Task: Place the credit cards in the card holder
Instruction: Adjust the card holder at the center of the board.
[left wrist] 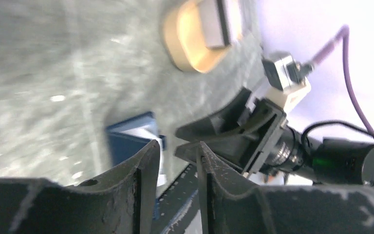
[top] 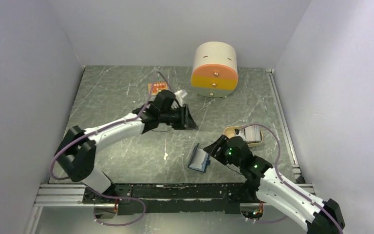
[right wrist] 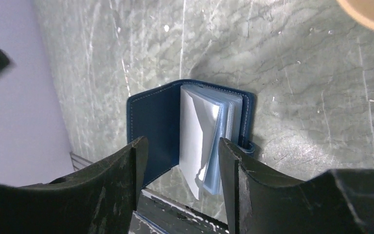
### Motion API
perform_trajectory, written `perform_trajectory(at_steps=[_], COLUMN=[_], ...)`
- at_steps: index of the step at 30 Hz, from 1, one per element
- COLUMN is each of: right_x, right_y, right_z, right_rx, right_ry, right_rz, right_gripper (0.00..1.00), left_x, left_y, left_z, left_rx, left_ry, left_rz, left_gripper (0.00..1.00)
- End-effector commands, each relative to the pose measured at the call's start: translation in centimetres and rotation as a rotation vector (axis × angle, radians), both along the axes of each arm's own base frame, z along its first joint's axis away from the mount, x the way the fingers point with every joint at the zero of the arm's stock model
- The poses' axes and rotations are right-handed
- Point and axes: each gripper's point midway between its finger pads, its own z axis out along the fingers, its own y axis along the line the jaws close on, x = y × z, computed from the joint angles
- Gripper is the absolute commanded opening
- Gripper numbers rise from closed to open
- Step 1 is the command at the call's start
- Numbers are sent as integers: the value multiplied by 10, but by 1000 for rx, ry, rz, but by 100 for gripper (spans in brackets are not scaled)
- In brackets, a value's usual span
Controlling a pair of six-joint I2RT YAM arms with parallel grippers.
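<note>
Dark green veined table (top: 117, 97) enclosed by 3 pale walls, seen from above, with 2 arms reaching in from the near edge.

Left of centre, the left gripper (top: 191, 119) hangs above bare tabletop. Its wrist view shows the fingers (left wrist: 148, 165) set a narrow gap apart with nothing visible between them, so it appears to carry no card. Its camera looks right across the table towards the other arm, and the gripper is on the move.

Just beyond it at the far side lies a small orange tag (top: 157, 87), and further right a cream-and-orange round drawer unit (top: 214, 69). Neither belongs to the task.

Right of centre, near the front edge, the card holder (top: 198, 158) lies spread open, navy cover down and pale sleeves fanned upward. This presumably exposes a pocket for loading.

The right gripper (top: 208, 152) is poised just beside and above it, jaws well apart and gripping nothing. In its wrist view the sleeves fall in line with the gap (contact cannot be told). This placement suggests it is meant to steady or part the sleeves.

Further right, the credit cards (top: 231, 131) show as a beige-tan, rounded-corner shape with a pale grey block (top: 252, 132) on it, apart from the holder. No card is seen in a sleeve, so loading appears not yet done.
</note>
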Motion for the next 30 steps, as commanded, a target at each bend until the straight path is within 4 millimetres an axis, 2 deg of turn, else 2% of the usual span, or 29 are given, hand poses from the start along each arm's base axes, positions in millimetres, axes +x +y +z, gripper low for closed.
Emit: perform_trajectory(at_steps=[1,3,6,9,11,13,15,17,23,26,28,30], right_x=[-1,-1,-4,-2,0,2,5,7,21,27,26,26], right_y=[10,9,14,24,31,38,49,63,121,122,114,98], right_z=[-3,-10,-22,-27,-29,-29,-28,-26,-15,-14,-11,-11], right_rx=[-3,-35,-53,-44,-36,-14,10,29,-33,-135,-194,-266], right_ry=[8,21,39,25,16,14,12,5,-31,-41,-72,-65], right_rz=[56,69,111,165,186,199,213,240,389,441,472,460], right_gripper=[59,60,60,61,60,59,59,58,57,58,59,59], left_x=[26,23,7,-15,-25,-27,-24,-25,-36,-38,-39,-42], left_y=[80,105,114,102,93,93,102,109,116,120,123,122], left_z=[-27,-46,-70,-83,-76,-67,-70,-77,-84,-83,-83,-82], left_rx=[254,328,351,230,93,-25,-25,39,69,95,135,182], left_ry=[-10,2,61,110,112,45,19,5,-2,-22,-38,-48], left_rz=[233,273,227,136,91,107,172,144,102,96,90,87], left_gripper=[35,20,9,9,9,9,9,9,9,15,22,24])
